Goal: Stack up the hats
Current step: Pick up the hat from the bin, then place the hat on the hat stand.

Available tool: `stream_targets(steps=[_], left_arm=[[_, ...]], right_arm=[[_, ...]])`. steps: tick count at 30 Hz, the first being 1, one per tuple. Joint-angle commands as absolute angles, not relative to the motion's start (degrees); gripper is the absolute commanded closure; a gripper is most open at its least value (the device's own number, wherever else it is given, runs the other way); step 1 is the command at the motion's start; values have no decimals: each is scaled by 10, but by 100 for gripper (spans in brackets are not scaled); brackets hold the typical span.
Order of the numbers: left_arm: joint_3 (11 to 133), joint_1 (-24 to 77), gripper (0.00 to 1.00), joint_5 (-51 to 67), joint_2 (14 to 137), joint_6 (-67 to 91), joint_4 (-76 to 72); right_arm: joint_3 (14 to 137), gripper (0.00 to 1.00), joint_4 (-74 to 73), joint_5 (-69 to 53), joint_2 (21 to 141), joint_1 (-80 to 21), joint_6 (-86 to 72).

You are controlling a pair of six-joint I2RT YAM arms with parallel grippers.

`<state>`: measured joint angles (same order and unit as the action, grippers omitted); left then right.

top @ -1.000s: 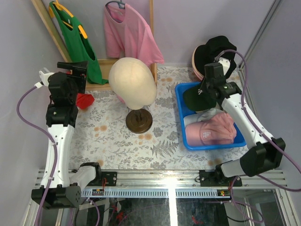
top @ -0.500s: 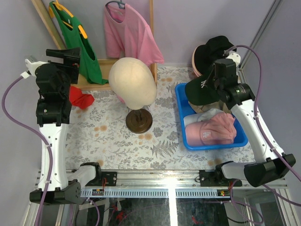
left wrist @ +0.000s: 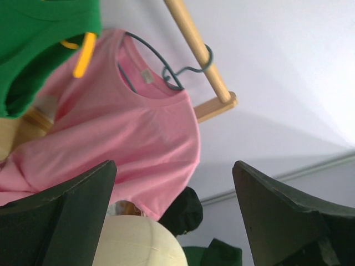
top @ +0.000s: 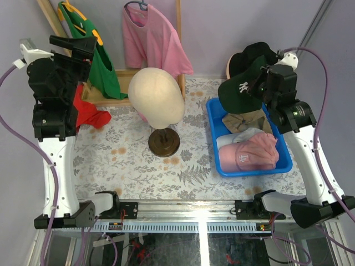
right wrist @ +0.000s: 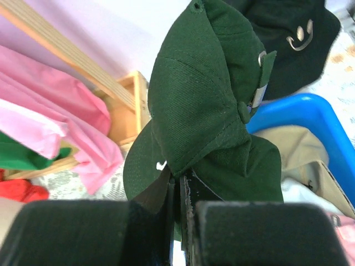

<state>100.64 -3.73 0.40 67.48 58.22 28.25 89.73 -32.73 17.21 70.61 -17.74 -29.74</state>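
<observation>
My right gripper (top: 257,87) is shut on a dark green baseball cap (top: 239,94), which hangs in the air above the back of the blue bin (top: 252,169). In the right wrist view the jaws (right wrist: 180,185) pinch the green cap (right wrist: 205,105) at its lower fold. Beyond it, a black bucket hat (top: 258,53) lies on a pink hat (top: 229,71) at the back right. In the bin lie a tan cap (top: 244,119), a white cap (top: 237,136) and a pink cap (top: 249,155). My left gripper (top: 82,51) is raised at the far left, open and holding nothing.
A cream mannequin head (top: 157,94) on a brown stand (top: 163,143) fills the table's middle. A green T-shirt (top: 94,50) and a pink T-shirt (top: 152,39) hang on a wooden rack behind. A red cloth (top: 91,115) lies under the left arm.
The right arm has lifted the green cap up and back out of the bin, towards the black hat. The left arm has risen and swung back to the left.
</observation>
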Motion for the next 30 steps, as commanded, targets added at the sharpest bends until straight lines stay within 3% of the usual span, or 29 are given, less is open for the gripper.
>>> stream_targets(steps=[1, 13, 30], left_arm=[[1053, -27, 14, 101, 701, 581, 250], [1202, 32, 14, 288, 793, 647, 202], [1159, 178, 12, 368, 849, 786, -43]], right_arm=[[962, 97, -251, 113, 669, -177, -291], [1062, 98, -89, -98, 659, -177, -357], [1099, 99, 73, -298, 713, -178, -526]])
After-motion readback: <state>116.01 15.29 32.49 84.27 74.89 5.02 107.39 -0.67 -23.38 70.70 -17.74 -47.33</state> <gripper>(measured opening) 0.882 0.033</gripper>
